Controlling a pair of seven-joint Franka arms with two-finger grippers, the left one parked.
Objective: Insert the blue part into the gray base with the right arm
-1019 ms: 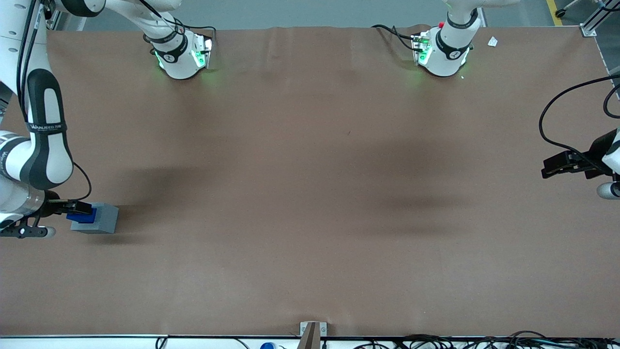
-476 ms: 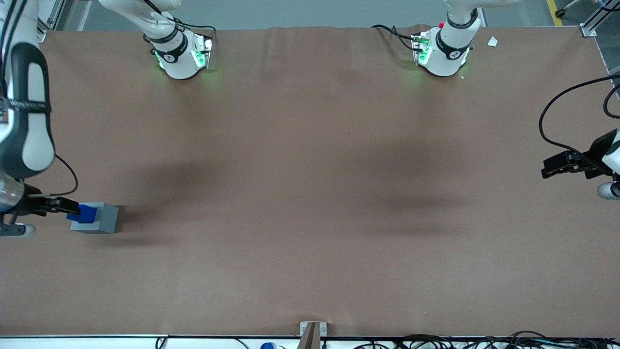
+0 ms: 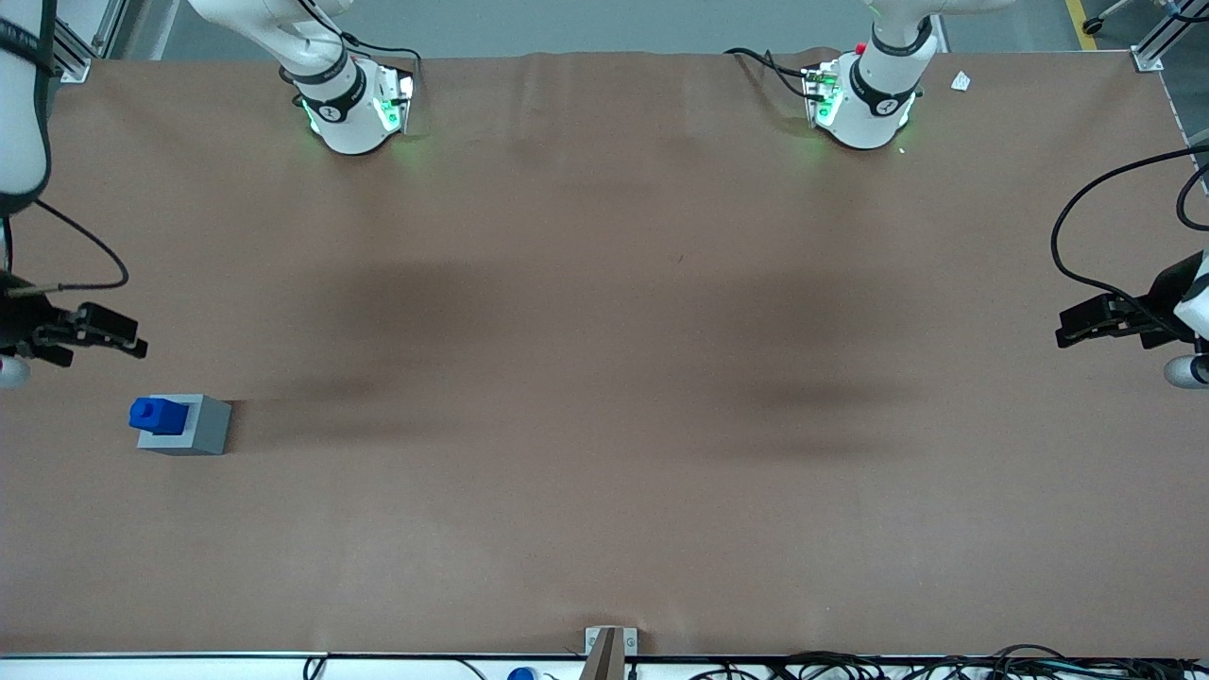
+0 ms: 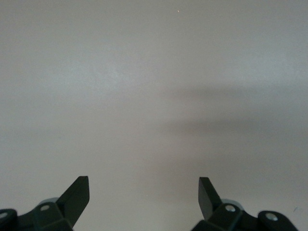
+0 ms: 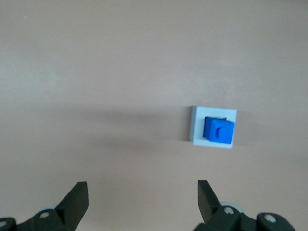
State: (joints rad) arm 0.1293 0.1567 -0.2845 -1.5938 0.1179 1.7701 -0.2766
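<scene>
The blue part [image 3: 157,415] sits in the recess of the gray base [image 3: 194,427] at the working arm's end of the table, its top standing above the base. In the right wrist view the blue part [image 5: 219,131] shows set in the gray base [image 5: 197,126], well clear of the fingers. My right gripper [image 3: 121,338] is open and empty, raised above the table and a little farther from the front camera than the base. In the right wrist view the gripper [image 5: 143,195] shows two spread fingers with bare table between them.
The brown table cover [image 3: 604,378] spreads wide around the base. The two arm bases [image 3: 354,104] [image 3: 864,99] stand at the table's edge farthest from the front camera. Cables [image 3: 850,666] lie along the nearest edge.
My right gripper has let go of the blue part, opened, and risen away from the base. The blue part stays seated in the gray base.
</scene>
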